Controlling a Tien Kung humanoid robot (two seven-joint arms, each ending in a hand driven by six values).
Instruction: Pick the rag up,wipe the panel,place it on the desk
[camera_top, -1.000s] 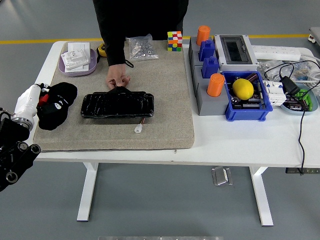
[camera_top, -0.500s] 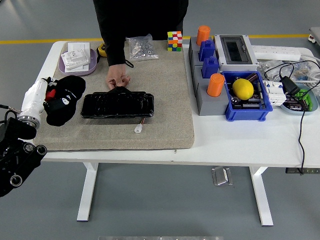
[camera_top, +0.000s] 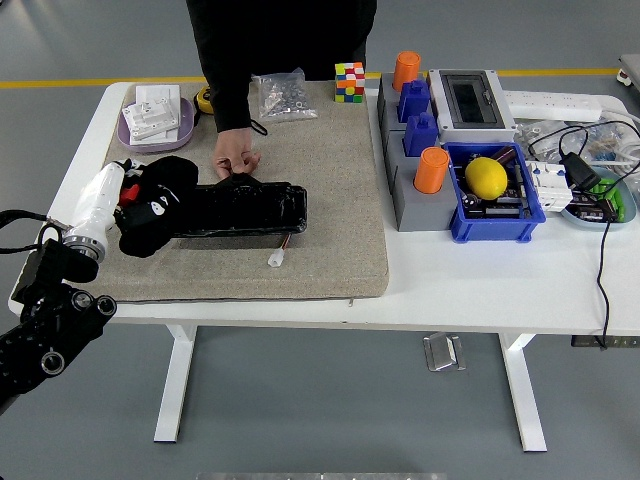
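Left robot hand (camera_top: 150, 205) clamped on black rag (camera_top: 160, 212) atop panel (camera_top: 240, 208), person's hand (camera_top: 235, 160) alongside.

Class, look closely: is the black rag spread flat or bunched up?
Bunched up. The rag forms a rounded wad in the left hand, overlapping the left end of the black panel.

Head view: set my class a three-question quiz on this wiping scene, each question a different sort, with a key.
1. True or false: the left hand holds the rag against the left end of the panel.
2. Who grips the panel's far edge?
A. the robot's right hand
B. a person's hand
C. nobody
3. Fill in: the lemon lies in the ____ bin.

Key: 1 true; 2 B; 3 blue.
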